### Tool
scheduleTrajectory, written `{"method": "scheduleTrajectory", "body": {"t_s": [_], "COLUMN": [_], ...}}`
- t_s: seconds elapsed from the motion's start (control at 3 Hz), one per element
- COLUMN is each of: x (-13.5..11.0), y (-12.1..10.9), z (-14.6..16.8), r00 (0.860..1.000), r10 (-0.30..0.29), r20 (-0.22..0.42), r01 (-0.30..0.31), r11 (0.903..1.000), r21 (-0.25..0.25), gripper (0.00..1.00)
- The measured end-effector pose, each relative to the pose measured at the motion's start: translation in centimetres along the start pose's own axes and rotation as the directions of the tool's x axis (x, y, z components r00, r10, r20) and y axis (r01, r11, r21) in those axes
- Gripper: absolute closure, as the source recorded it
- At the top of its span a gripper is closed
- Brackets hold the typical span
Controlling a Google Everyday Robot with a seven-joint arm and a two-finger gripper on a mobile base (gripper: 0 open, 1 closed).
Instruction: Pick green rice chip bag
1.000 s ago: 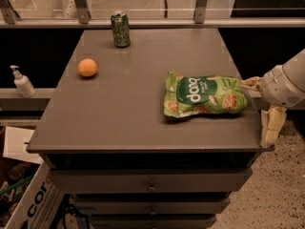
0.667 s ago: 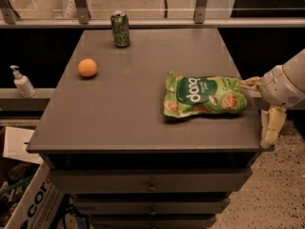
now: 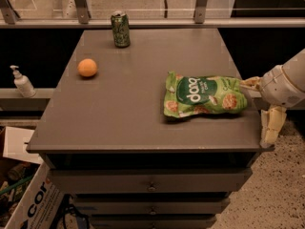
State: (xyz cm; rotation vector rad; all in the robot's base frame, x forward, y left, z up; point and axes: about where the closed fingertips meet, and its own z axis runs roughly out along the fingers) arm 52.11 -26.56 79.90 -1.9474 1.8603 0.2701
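Nothing has shifted since a second ago: bag, can, orange and gripper sit as before. On the grey table point(image 3: 119, 123), the orange point(image 3: 87, 67) lies at nine o'clock near the left edge. The green drink can point(image 3: 120, 29) stands at eleven by the far edge. The front strip is bare. The green rice chip bag point(image 3: 205, 95) lies flat at three o'clock, close to the right edge. The gripper point(image 3: 254, 112) hangs by that edge at four o'clock, spread wide and empty. Its upper finger reaches the bag's right end; the lower points down beside the front-right corner.
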Motion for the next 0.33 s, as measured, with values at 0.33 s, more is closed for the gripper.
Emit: {"method": "scheduleTrajectory", "body": {"t_s": [0.33], "x": [0.0], "y": [0.0], "z": [0.01], "r00": [1.0], "r10": [0.0], "r20": [0.0], "r01": [0.0], "r11": [1.0], "r21": [0.0], "gripper": [0.0]}}
